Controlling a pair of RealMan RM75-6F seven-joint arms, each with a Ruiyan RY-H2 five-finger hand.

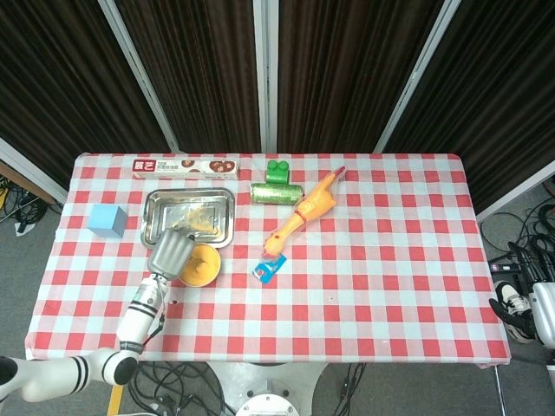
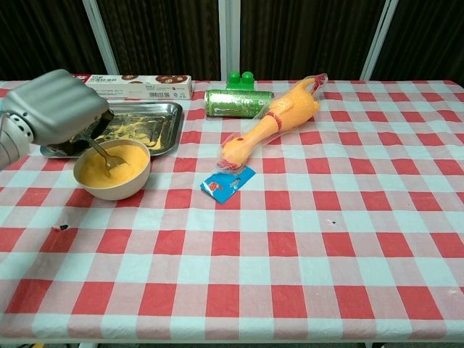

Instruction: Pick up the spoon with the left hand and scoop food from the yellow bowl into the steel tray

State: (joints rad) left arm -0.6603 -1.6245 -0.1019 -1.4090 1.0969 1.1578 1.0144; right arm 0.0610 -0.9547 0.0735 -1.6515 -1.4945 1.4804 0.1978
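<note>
My left hand [image 2: 56, 112] [image 1: 171, 255] grips the spoon [image 2: 104, 155], whose bowl end dips into the yellow food of the yellow bowl [image 2: 113, 171] [image 1: 199, 265]. The hand hangs over the bowl's left rim and partly covers the steel tray [image 2: 148, 123] [image 1: 189, 213] just behind it. The tray holds a thin scatter of yellow food. In the head view the spoon's end shows in the bowl. My right hand is at the head view's right edge.
A rubber chicken [image 2: 275, 118], a green can [image 2: 238, 101], a green block [image 2: 242, 77] and a biscuit box [image 2: 140, 85] lie behind and to the right. A blue packet [image 2: 227, 183] lies right of the bowl. A blue cube [image 1: 106, 220] sits left of the tray.
</note>
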